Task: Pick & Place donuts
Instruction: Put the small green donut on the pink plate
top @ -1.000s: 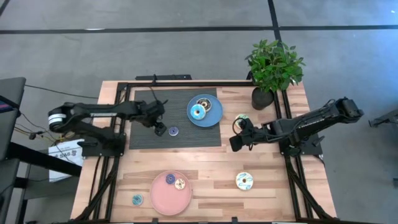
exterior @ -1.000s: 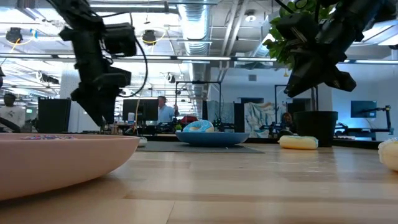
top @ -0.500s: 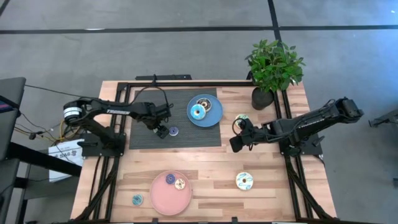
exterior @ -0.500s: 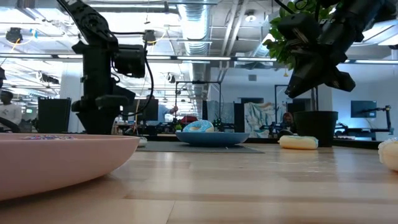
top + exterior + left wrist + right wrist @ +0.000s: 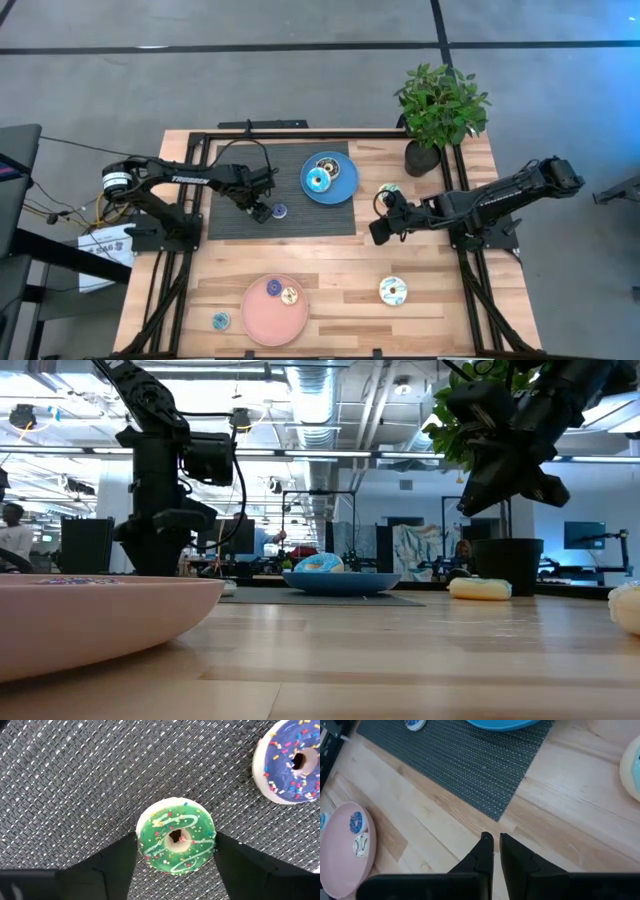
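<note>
Only our left wrist view showed the green donut lying flat, hole up, on the dark mat, between our left gripper's wide fingers. Our right gripper hung over the surface, fingers nearly together, holding nothing.

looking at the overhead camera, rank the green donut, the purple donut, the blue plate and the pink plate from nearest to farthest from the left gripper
From the left gripper, in the high view:
1. Green donut, between the fingers on the dark mat.
2. Purple donut, on the mat just beside it, toward the blue plate.
3. Blue plate, at the mat's far corner.
4. Pink plate, at the table's near edge.
</note>
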